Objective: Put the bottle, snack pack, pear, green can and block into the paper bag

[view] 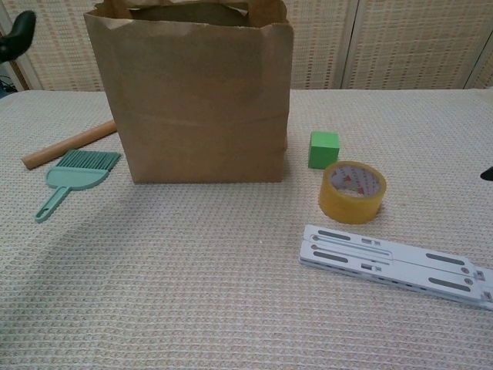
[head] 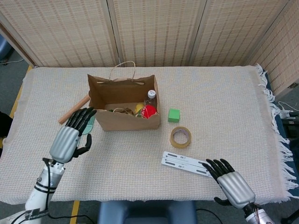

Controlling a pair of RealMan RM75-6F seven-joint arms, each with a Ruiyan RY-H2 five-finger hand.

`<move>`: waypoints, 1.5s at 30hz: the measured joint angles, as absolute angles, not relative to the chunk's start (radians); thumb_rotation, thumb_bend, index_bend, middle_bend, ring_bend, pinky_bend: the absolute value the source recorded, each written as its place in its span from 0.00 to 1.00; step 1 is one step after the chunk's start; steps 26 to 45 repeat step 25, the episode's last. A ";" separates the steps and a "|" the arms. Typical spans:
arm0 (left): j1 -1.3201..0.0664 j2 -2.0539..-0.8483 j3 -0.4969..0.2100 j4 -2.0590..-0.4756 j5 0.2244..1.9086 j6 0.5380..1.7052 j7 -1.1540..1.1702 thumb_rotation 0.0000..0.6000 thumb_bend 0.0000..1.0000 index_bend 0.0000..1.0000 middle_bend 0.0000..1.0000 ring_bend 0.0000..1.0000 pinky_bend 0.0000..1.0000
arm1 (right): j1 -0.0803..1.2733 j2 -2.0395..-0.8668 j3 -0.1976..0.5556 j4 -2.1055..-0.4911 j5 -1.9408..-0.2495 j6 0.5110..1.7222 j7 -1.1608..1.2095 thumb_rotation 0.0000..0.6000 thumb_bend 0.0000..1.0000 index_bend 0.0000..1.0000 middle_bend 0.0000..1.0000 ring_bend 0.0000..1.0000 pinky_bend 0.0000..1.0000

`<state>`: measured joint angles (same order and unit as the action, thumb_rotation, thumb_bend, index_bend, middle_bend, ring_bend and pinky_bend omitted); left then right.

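Note:
The brown paper bag stands upright at the table's left middle. Inside it the head view shows the bottle with a white cap, a red snack pack and something yellow, likely the pear. I cannot make out the green can. The green block sits on the cloth just right of the bag. My left hand hovers open left of the bag, over the brush, holding nothing. My right hand is open near the front right edge, empty.
A roll of tape lies in front of the block. A white flat bracket lies beside my right hand. A green brush and a wooden stick lie left of the bag.

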<state>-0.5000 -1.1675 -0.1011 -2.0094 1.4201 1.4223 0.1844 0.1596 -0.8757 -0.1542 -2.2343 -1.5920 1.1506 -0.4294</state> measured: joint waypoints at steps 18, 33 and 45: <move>-0.160 -1.185 0.086 -1.572 1.553 1.647 0.243 1.00 0.40 0.00 0.00 0.00 0.03 | 0.122 -1.029 -0.109 -2.047 -1.657 1.268 -0.438 1.00 0.07 0.00 0.00 0.00 0.00; -0.142 -1.188 0.073 -1.536 1.538 1.616 0.217 1.00 0.40 0.00 0.00 0.00 0.03 | 0.101 -1.147 -0.085 -1.847 -1.761 1.380 -0.408 1.00 0.07 0.00 0.00 0.00 0.00; -0.142 -1.188 0.073 -1.536 1.538 1.616 0.217 1.00 0.40 0.00 0.00 0.00 0.03 | 0.101 -1.147 -0.085 -1.847 -1.761 1.380 -0.408 1.00 0.07 0.00 0.00 0.00 0.00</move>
